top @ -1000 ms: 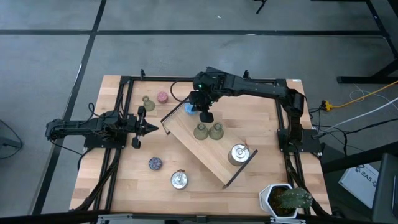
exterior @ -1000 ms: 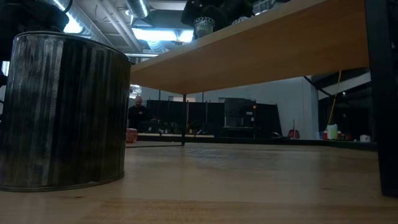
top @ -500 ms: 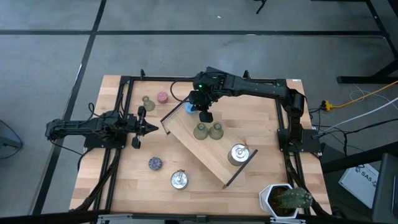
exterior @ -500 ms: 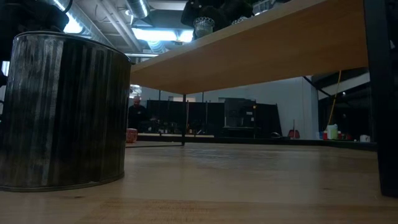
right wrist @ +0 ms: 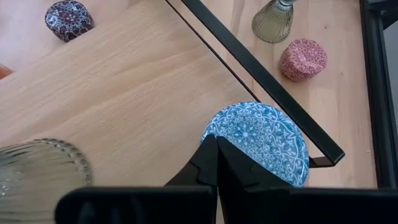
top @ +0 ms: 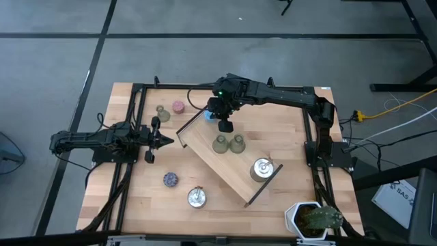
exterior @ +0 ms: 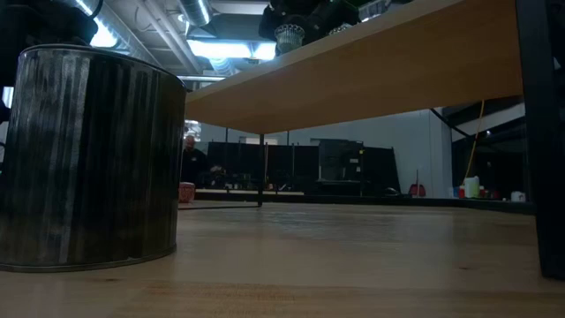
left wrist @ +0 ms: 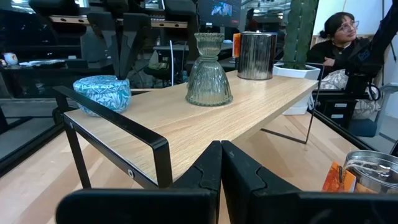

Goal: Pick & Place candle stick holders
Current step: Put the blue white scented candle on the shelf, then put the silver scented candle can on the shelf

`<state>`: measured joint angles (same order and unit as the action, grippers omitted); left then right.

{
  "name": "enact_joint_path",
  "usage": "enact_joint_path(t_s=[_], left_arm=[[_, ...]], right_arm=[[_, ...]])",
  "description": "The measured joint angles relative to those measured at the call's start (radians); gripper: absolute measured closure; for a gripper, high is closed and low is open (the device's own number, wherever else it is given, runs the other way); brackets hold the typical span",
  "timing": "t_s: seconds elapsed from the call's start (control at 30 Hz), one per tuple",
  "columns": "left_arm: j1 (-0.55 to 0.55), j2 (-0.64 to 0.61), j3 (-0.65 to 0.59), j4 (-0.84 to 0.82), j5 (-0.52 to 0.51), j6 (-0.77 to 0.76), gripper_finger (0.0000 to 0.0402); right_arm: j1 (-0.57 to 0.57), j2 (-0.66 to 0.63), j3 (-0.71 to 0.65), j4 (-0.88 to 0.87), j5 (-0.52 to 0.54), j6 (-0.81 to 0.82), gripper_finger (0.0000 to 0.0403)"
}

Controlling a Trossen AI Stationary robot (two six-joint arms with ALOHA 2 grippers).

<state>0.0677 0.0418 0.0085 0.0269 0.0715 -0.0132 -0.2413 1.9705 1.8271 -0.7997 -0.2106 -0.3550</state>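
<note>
Looking straight down from overhead in the high view, taking in the whole counter (top: 136, 198), both arms and the surrounding floor. Sitting at counter height in the low view, facing level across the wood toward the room, pressed close against a silver holder (exterior: 88, 159), under the wooden tray (exterior: 353, 75). Peering from the left wrist along the tray (left wrist: 205, 124), near its end. Hanging just above the blue holder (right wrist: 258, 140) in the right wrist view, facing downward; sharing that blue holder (left wrist: 101, 93) with the left wrist view.

Blue mandala-patterned holder (right wrist: 258, 142), pink holder (right wrist: 303, 58), pale wooden tray (right wrist: 124, 93)
</note>
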Motion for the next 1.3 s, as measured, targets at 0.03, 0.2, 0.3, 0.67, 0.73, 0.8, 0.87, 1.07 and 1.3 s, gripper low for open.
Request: enact_joint_path(t_s=[0.03, 0.2, 0.3, 0.67, 0.73, 0.8, 0.87, 1.07, 1.3], left_arm=[[0.000, 0.000, 0.000, 0.000, 0.000, 0.000, 0.0398], [0.000, 0.000, 0.000, 0.000, 0.000, 0.000, 0.0398], [0.000, 0.000, 0.000, 0.000, 0.000, 0.000, 0.0398], [0.000, 0.000, 0.000, 0.000, 0.000, 0.000, 0.0398], [0.000, 0.000, 0.000, 0.000, 0.000, 0.000, 0.0398], [0.000, 0.000, 0.000, 0.000, 0.000, 0.000, 0.0398], [0.000, 0.000, 0.000, 0.000, 0.000, 0.000, 0.0398], [0.000, 0.000, 0.000, 0.000, 0.000, 0.000, 0.0398], [0.000, 0.000, 0.000, 0.000, 0.000, 0.000, 0.0398]], right_arm=[[0.000, 0.000, 0.000, 0.000, 0.000, 0.000, 0.0403], [0.000, 0.000, 0.000, 0.000, -0.001, 0.000, 0.0403], [0.000, 0.000, 0.000, 0.004, -0.003, 0.000, 0.0403], [-0.001, 0.003, 0.015, -0.004, 0.000, 0.000, 0.0403], [-0.001, 0.003, 0.015, -0.004, 0.000, 0.000, 0.0403], [-0.001, 0.003, 0.015, -0.004, 0.000, 0.000, 0.0403], [-0.001, 0.003, 0.016, -0.005, -0.001, 0.000, 0.0403], [-0.001, -0.021, 0.015, -0.008, -0.003, 0.000, 0.0403], [-0.008, -0.062, 0.016, 0.003, -0.007, 0.001, 0.0403]])
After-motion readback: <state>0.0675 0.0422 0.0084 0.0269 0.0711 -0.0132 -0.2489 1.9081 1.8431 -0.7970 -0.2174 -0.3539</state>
